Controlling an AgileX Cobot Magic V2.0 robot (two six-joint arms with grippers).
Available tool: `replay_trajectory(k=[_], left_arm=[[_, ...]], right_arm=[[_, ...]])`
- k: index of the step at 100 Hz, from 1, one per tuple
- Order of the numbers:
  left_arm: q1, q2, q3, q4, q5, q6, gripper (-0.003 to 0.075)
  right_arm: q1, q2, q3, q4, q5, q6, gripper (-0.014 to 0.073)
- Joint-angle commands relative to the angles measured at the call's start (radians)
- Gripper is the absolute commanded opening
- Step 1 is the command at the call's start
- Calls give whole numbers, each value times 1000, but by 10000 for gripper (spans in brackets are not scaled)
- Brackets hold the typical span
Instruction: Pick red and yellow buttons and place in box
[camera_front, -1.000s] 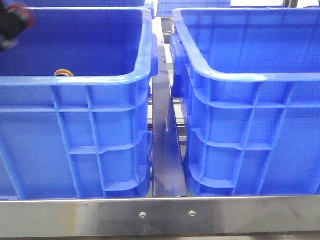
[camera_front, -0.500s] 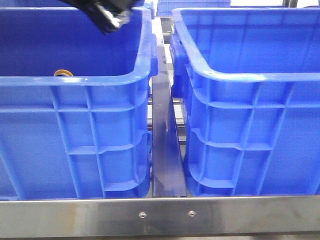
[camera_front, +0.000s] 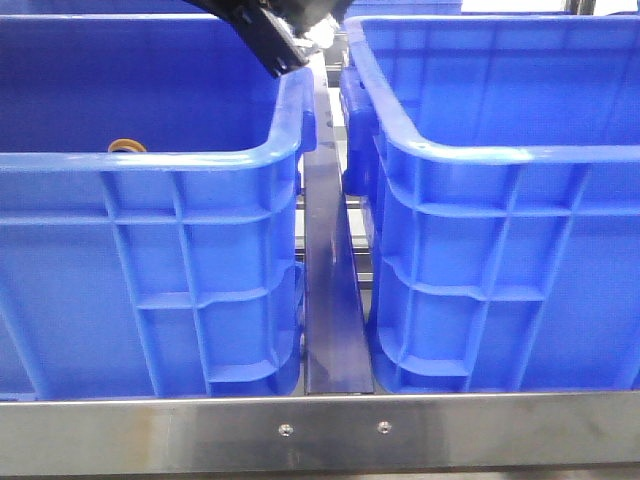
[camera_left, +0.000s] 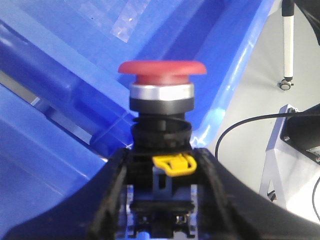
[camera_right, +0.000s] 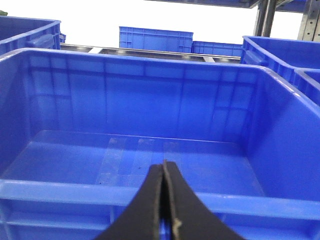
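Over the last second our left tool (camera_front: 290, 40) has swept from the far left edge of the front view, across the top of the left crate (camera_front: 200, 160), and now sits over that crate's inner rim, right at the gap that separates it from the right crate (camera_front: 500, 160). In the left wrist view the left tool is clenched on the dark body of the red button (camera_left: 162, 72), cap up, with the silver collar and a small yellow clip showing just above the fingers (camera_left: 112, 200). We read this as a carry under way: the red button is lifted out of the left crate and is heading toward the right one, which we take to be the box. The yellow button (camera_front: 127, 146) shows only as an orange sliver behind the near wall of the left crate, so it waits to be picked. Our right tool (camera_right: 164, 200) hangs in front of a crate's near wall with its fingers pressed together and nothing between them. The release comes next once the button is past the rim.
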Motion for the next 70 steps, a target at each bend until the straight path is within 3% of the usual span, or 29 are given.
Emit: replay_trajectory(k=[1, 15, 37, 70], left_arm=[[-8, -36, -27, -54, -41, 3, 20], [-8, -36, -27, -54, -41, 3, 20], [-8, -36, -27, -54, -41, 3, 20], [-8, -36, -27, -54, -41, 3, 20]], right_arm=[[0, -19, 4, -10, -92, 3, -71], [4, -19, -48, 45, -31, 4, -70], [4, 61, -268, 56, 368, 3, -71], [4, 372, -516, 56, 530, 3, -70]])
